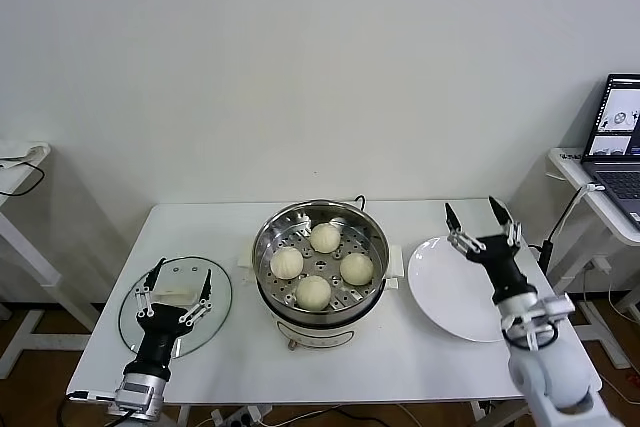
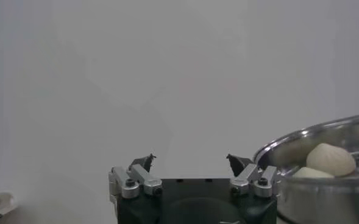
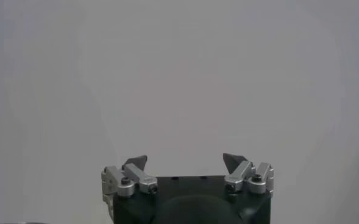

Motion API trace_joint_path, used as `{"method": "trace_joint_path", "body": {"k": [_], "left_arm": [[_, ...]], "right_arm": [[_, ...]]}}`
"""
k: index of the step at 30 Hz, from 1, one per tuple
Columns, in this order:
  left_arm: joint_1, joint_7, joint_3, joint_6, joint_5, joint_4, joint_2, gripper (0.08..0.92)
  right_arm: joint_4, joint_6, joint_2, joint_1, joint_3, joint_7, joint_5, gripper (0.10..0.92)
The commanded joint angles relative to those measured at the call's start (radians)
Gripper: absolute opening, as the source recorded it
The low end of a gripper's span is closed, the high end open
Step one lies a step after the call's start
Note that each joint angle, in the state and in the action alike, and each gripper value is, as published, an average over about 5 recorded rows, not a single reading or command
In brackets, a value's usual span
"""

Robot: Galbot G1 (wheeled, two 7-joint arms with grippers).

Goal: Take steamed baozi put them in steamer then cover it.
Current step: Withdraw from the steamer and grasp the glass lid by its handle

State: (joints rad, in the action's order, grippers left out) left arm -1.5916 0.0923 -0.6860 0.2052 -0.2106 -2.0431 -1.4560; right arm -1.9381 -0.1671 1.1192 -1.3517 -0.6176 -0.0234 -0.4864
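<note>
Head view: white tabletop point(image 1: 400, 362) against a blank wall point(image 1: 300, 67); both my jaws hang released, grasping nothing.

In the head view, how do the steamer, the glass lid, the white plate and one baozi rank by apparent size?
1. steamer
2. white plate and glass lid: they look alike, so no ranking; tools partly cover both
3. baozi, clearly smallest

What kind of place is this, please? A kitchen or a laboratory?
Probably a lab, not a kitchen: a bare white wall, a plain table holding the steamer, and a laptop on a side desk.
</note>
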Motion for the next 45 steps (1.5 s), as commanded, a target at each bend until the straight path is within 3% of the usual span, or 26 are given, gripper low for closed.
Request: {"method": "trace_joint_path", "body": {"k": [1, 9, 14, 45], "left_arm": [[-0.013, -0.113, -0.051, 0.154, -0.456, 0.148, 0.031, 0.823], [0.004, -0.267, -0.117, 0.226, -0.927, 0.293, 0.052, 0.823], [0.049, -0.318, -0.155, 0.223, -1.076, 0.387, 0.063, 0.823], [0.347, -0.341, -0.131, 0.139, -1.213, 0.628, 0.085, 0.823]], "right_arm": [[-0.018, -0.111, 0.165, -0.147, -0.051, 0.057, 0.061, 0.823], [-0.003, -0.102, 0.172, -0.122, -0.039, 0.058, 0.06, 0.823], [0.013, -0.1, 0.175, -0.108, -0.033, 0.058, 0.06, 0.823], [0.069, -0.108, 0.179, -0.084, -0.017, 0.056, 0.08, 0.823]]}}
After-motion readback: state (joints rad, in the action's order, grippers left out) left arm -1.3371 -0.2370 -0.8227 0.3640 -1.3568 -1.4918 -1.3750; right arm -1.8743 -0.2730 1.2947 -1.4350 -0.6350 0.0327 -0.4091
